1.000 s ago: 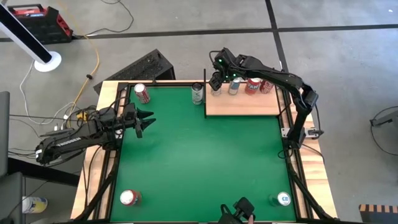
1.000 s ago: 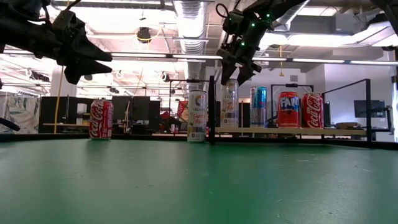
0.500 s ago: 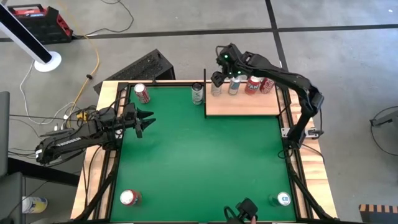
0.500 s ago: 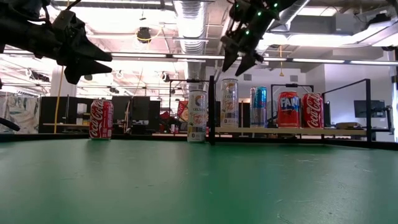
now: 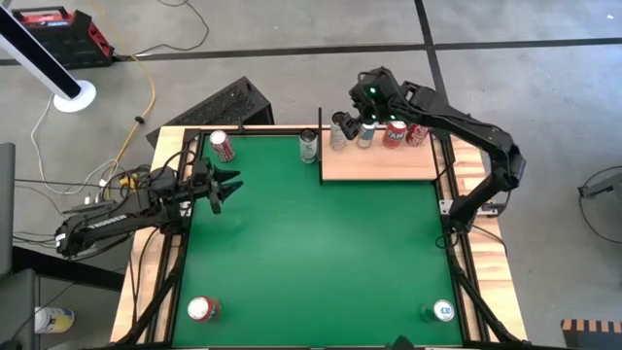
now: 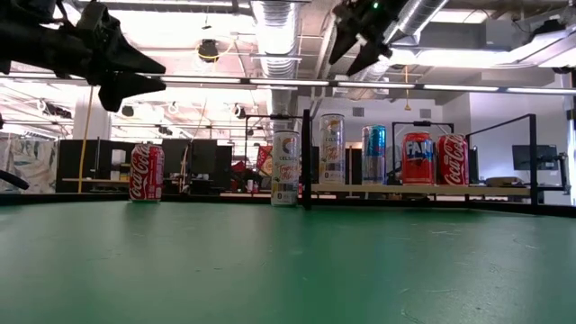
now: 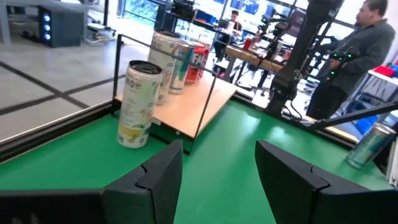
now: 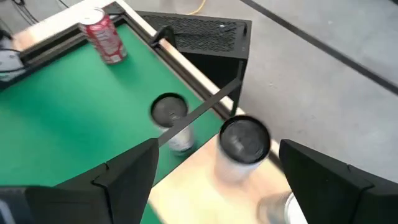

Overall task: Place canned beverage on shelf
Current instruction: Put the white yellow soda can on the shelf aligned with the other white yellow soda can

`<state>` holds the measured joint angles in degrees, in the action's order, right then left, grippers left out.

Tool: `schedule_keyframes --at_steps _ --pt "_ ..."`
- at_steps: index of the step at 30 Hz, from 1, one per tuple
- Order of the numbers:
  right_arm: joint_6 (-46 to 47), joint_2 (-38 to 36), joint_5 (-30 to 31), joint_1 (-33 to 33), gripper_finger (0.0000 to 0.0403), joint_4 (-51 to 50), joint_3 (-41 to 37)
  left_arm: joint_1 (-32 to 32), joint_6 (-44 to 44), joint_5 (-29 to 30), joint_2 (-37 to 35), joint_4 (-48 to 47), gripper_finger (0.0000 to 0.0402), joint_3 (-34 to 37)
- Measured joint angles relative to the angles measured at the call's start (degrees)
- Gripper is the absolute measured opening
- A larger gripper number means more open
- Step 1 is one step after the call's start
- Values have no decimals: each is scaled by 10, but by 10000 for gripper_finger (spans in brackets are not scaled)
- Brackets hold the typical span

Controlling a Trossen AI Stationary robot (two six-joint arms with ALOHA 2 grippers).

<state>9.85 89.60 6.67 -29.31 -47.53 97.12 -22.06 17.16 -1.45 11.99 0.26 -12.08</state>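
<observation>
High view: right gripper [image 5: 361, 105] hovering spread above shelf [image 5: 381, 165] | Low view: four cans standing on shelf, tall can [image 6: 332, 150] nearest the rod | Left wrist view: left gripper [image 7: 217, 174] waiting spread, empty | Right wrist view: fingers wide over tall can [image 8: 242, 147], probably clearing it.

We see a bright green table top [image 5: 311, 243], a pale wood shelf [image 5: 379, 165], red cans [image 6: 147, 172] and dark black arms [image 5: 107, 222].
</observation>
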Motion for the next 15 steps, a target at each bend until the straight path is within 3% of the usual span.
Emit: schedule_keyframes --at_steps 8,15 --pt "68 -48 14 55 356 -102 0 0 -13 -26 0 8 185 0" --pt "147 -73 110 128 356 -233 0 0 -55 -22 0 14 185 0"
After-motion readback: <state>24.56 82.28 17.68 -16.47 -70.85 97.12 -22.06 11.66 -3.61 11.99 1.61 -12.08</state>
